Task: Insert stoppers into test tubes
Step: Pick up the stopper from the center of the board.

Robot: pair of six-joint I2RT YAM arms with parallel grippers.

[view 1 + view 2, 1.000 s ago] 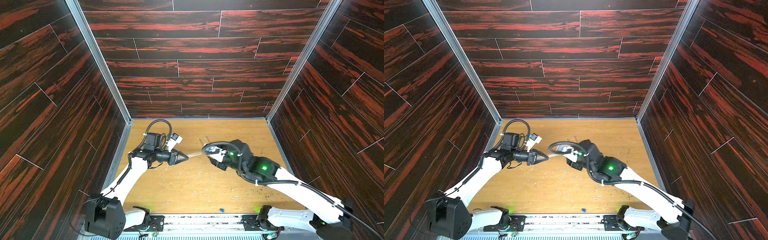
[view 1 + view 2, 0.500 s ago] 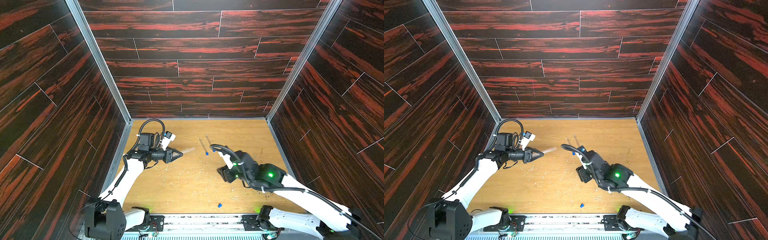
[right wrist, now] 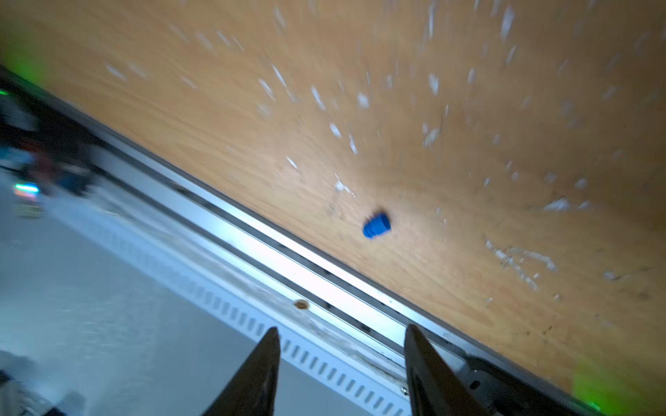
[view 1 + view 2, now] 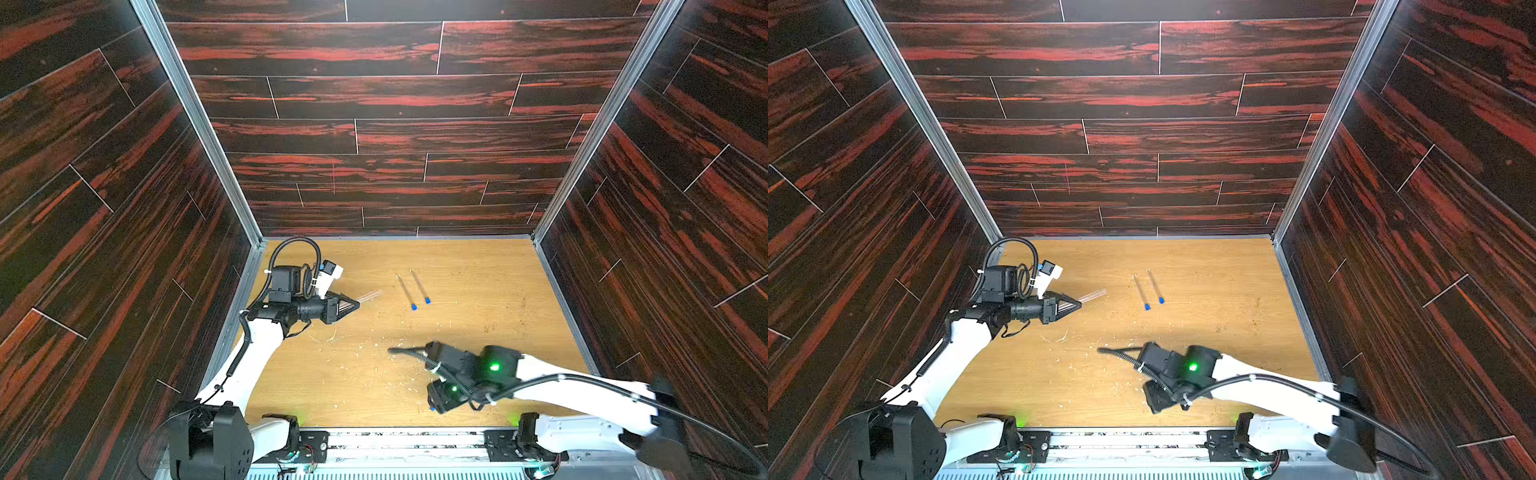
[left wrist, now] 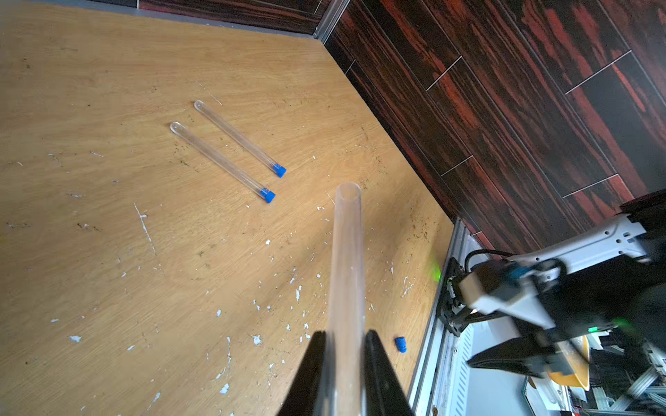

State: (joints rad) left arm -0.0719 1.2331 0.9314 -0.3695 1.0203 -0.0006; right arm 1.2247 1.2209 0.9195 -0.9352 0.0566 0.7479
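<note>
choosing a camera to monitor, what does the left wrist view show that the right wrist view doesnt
Only left wrist: the left gripper shut on an open test tube, and two stoppered tubes lying side by side. Only right wrist: the right gripper plainly open and empty. Both: the loose stopper on the table.

Motion smears the right wrist view, softening the loose stopper (image 3: 376,225). In a top view it shows only as a blue speck at lower centre, partly under the right gripper (image 4: 438,403). The held tube (image 5: 346,273) runs off-frame at its gripped end.
</note>
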